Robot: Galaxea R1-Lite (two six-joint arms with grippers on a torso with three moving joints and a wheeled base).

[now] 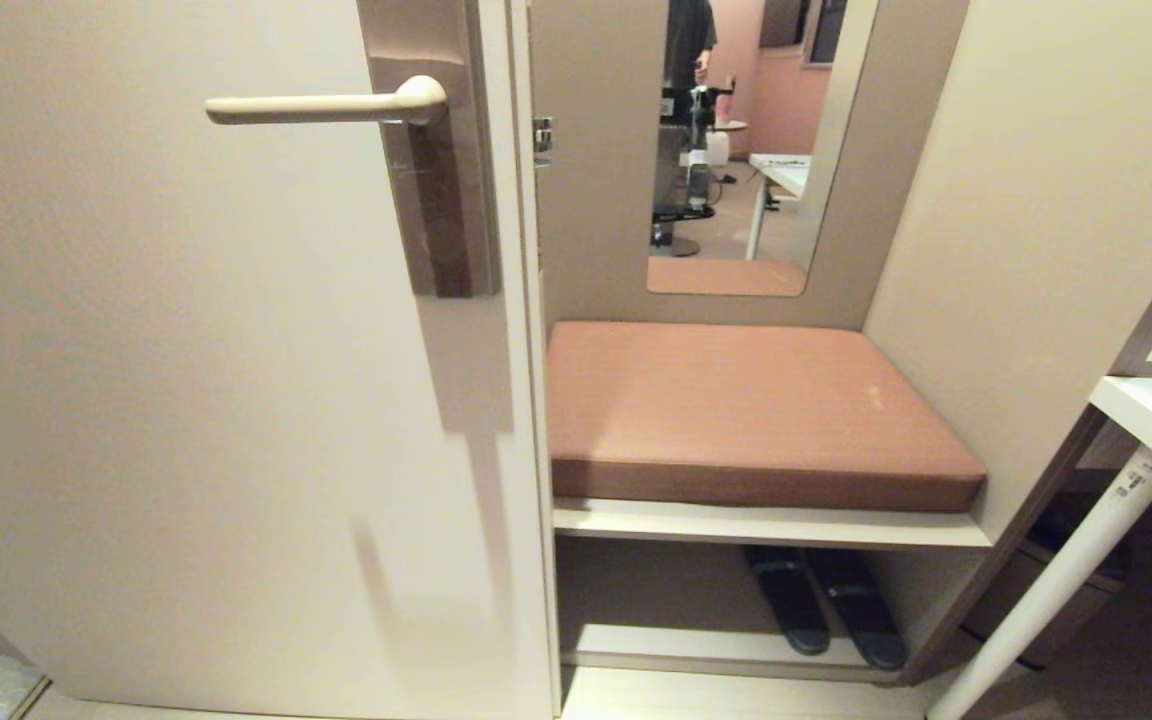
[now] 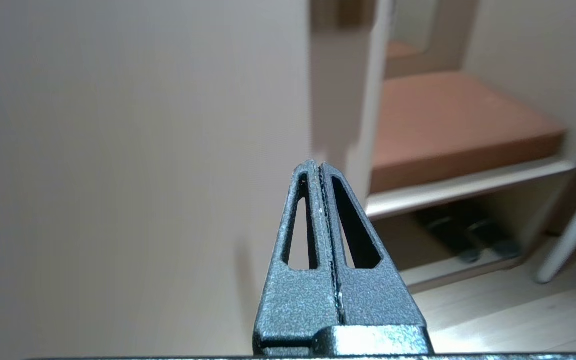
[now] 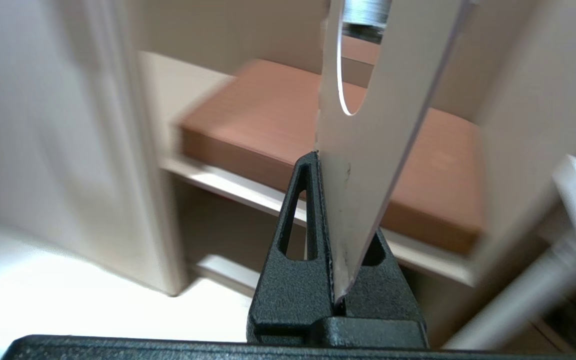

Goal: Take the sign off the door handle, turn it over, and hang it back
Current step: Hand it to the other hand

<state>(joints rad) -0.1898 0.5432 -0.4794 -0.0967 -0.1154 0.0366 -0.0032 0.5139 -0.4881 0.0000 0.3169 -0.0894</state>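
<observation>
Gripping the sign (image 3: 368, 150), right gripper (image 3: 325, 160) clamped; lettering unreadable.

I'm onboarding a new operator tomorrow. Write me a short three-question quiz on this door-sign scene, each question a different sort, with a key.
1. True or false: the sign hangs on the door handle.
2. Which gripper is clamped on the sign? A) left gripper B) right gripper C) neither
3. Fill in: under the brown seat cushion, a pair of dark ____ lies in the lower compartment.

Key
1. False: the handle is bare in the head view; the sign is in a gripper.
2. B: the right gripper pinches the sign's lower end; the left is shut on nothing, facing the door.
3. Slippers.
</observation>
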